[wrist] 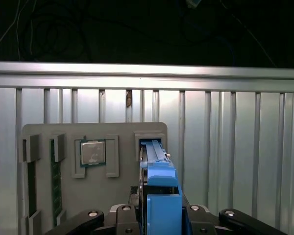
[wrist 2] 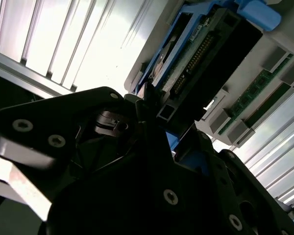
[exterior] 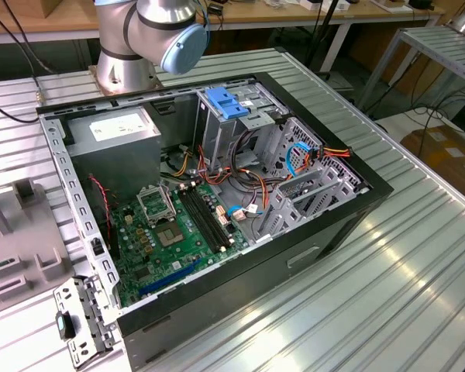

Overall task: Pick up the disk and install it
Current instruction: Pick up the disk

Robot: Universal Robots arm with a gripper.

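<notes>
Ribbed aluminium tabletop (wrist: 235, 147) under a grey tray (wrist: 63, 131) — gripper (wrist: 160, 216) clasps the disk (wrist: 159, 183).

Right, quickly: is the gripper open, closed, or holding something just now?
The gripper is closed on the disk, at its blue frame.

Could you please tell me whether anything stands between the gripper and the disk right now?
Nothing visible does. In the first wrist view the gripper straddles the disk, which stands on edge in its blue carrier in a slot of the grey holder tray, with no cable or other part between them.
</notes>
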